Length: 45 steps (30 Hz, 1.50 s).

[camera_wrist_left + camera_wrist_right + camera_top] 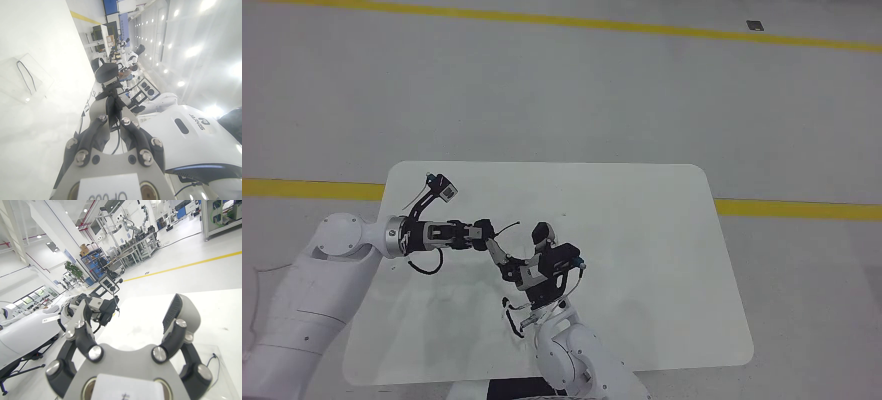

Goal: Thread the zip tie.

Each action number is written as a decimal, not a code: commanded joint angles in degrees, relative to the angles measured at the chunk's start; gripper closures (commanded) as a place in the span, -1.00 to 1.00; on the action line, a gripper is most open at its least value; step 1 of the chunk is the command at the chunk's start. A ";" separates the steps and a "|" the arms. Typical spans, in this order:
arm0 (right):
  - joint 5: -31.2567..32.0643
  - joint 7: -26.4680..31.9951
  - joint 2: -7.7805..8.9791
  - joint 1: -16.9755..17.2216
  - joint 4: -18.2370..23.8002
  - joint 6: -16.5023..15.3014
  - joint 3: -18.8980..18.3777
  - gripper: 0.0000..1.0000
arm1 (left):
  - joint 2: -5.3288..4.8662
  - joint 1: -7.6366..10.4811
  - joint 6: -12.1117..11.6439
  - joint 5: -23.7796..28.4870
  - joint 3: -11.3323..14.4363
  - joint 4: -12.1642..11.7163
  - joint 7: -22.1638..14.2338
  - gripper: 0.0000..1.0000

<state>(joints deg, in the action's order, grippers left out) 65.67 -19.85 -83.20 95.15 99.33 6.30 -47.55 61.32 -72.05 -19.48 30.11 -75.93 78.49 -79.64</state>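
Note:
My left gripper [112, 100] is shut on a thin black zip tie [116, 303], which sticks out past its fingertips. In the top view the zip tie [507, 232] points right and slightly away from the left gripper [485, 239], above the middle of the white table [662, 280]. My right gripper [130, 306] is open, close in front of the left gripper [105, 311] and apart from the tie. One of its black ribbed pads [105, 73] stands just beyond the left fingertips. The right gripper [523, 248] comes up from the table's near side.
A second bent black zip tie [26, 76] lies on a clear flat sheet [43, 75] on the table; the same tie [213, 362] lies beside the right gripper. Table edges are well away on all sides.

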 commanded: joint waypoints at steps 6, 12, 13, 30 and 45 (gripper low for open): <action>0.00 0.00 0.00 0.00 0.00 0.00 0.00 -1.00 | 0.00 0.00 0.00 0.00 0.00 0.00 0.00 1.00; -4.03 0.37 0.15 0.89 1.25 -2.33 -1.17 -1.00 | -0.16 -0.61 0.95 3.96 -0.78 -0.76 2.51 1.00; -5.17 0.48 0.23 1.23 1.55 -3.27 -1.55 -1.00 | -0.20 -0.63 1.07 5.44 -1.00 -1.13 2.04 1.00; -43.12 14.44 1.09 4.17 3.91 -21.59 -5.76 -1.00 | -0.68 0.80 4.23 27.80 5.39 -3.83 0.00 1.00; -60.94 18.94 0.97 4.19 3.87 -24.30 -6.38 -1.00 | -0.41 0.81 4.08 29.90 6.75 -4.98 0.00 1.00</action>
<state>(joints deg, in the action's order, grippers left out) 8.22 -1.65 -82.24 99.28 103.22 -17.42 -53.81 60.82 -71.25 -15.67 59.08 -69.39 73.79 -79.30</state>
